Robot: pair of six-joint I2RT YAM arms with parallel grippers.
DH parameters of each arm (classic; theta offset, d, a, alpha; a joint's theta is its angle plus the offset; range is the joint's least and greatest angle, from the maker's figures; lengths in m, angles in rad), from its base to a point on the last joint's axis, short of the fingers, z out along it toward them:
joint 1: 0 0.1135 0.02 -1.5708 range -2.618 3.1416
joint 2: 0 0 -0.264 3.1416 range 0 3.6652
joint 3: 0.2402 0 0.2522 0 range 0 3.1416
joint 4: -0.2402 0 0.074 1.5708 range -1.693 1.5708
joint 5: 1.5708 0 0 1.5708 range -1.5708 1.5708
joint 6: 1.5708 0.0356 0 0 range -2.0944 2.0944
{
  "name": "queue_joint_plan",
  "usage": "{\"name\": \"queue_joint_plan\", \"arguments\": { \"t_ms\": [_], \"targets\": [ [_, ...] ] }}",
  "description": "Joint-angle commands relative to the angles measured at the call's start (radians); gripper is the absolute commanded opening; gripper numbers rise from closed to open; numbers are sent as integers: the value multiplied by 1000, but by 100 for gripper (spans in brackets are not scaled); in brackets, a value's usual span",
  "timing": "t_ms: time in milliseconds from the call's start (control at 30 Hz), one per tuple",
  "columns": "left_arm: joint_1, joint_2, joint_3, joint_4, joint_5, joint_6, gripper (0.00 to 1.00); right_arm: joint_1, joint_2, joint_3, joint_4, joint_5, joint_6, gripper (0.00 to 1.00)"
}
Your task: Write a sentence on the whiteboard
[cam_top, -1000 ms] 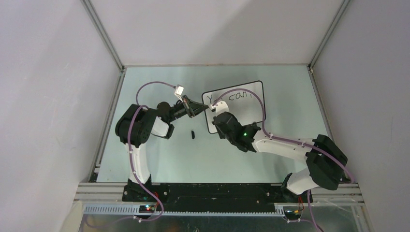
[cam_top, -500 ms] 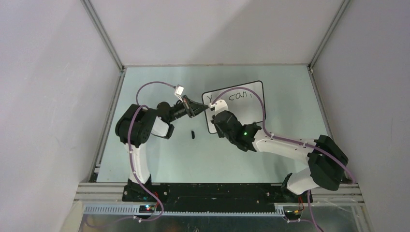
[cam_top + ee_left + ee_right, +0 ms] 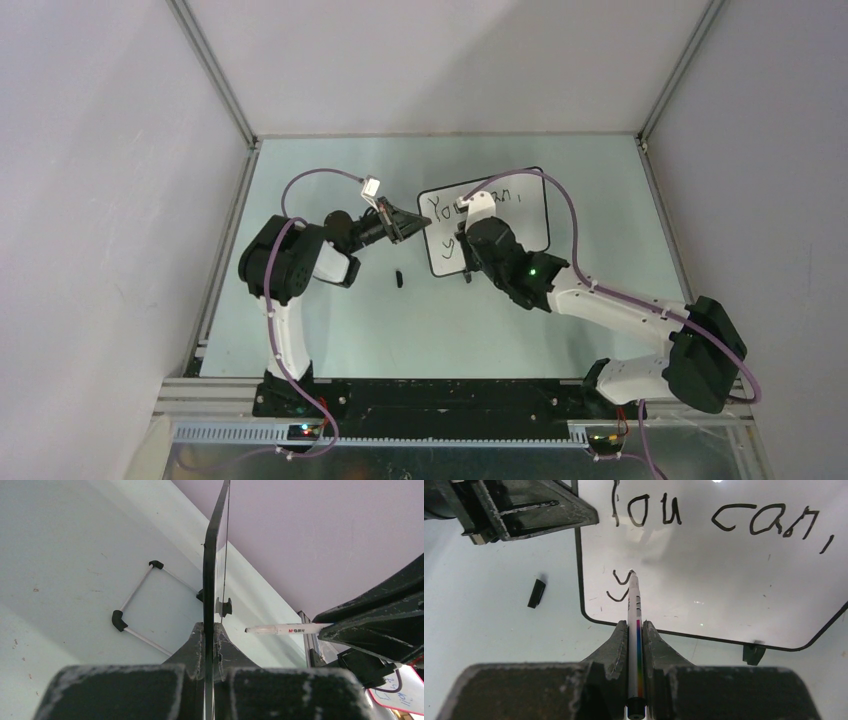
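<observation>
Writing roughly half done: sentence (image 3: 719,522) shows "You can," plus lone "y" beneath; remainder unwritten. Right gripper (image 3: 635,627) pinches marker (image 3: 634,605); left gripper (image 3: 209,630) clamps whiteboard (image 3: 724,590) edge.

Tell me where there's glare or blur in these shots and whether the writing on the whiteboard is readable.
Right wrist: the sentence is sharp on the whiteboard, one small glare spot at the top edge, a faint shadow by the marker. Left wrist: board edge-on, no writing visible, the left gripper soft-focused up close. Top external: even light, letters tiny, partly behind the right arm.
</observation>
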Motion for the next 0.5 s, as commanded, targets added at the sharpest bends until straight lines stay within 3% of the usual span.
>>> {"name": "queue_joint_plan", "arguments": {
  "t_ms": [0, 467],
  "targets": [
    [3, -15, 20, 51, 26, 6, 0, -24, 3, -2, 12, 6, 15, 0],
    [2, -12, 23, 51, 27, 4, 0, -37, 33, -2, 20, -3, 16, 0]
  ]
}}
